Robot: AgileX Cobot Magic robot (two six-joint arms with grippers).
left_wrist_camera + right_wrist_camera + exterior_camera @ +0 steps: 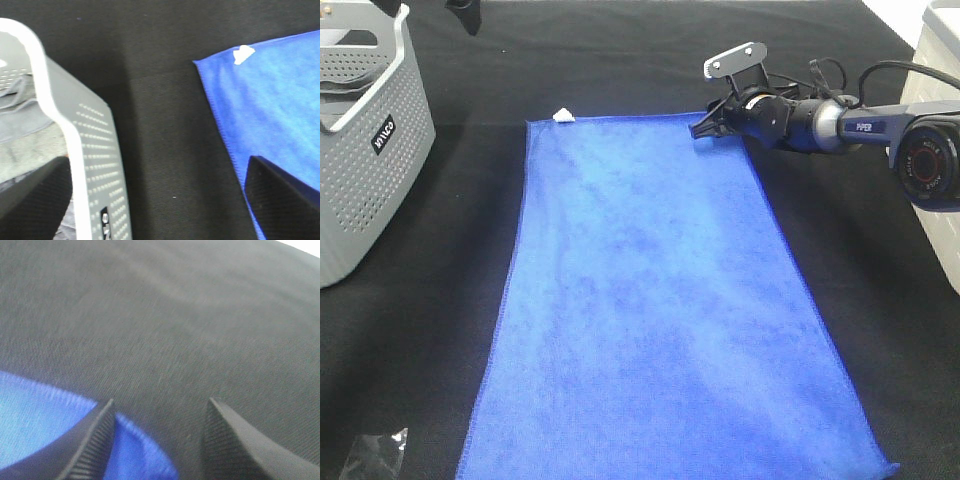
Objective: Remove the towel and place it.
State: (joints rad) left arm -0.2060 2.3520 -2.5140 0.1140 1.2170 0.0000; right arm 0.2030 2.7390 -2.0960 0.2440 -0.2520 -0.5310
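Note:
The blue towel (660,300) lies spread flat on the black table, its white tag (563,115) at the far left corner. My right gripper (703,129) is down at the towel's far right corner, jaws open. In the right wrist view (160,407) the blue corner (135,450) lies between and under the fingers (95,440), not pinched. My left gripper (157,162) is open and empty, hovering above the table between the grey basket (95,150) and the towel's tagged corner (243,54). In the exterior view only a dark part of the left arm (468,14) shows at the top edge.
The grey perforated basket (370,150) stands at the left with grey cloth inside. A white container (942,60) stands at the right edge behind the right arm. A small clear plastic wrapper (370,455) lies at the front left.

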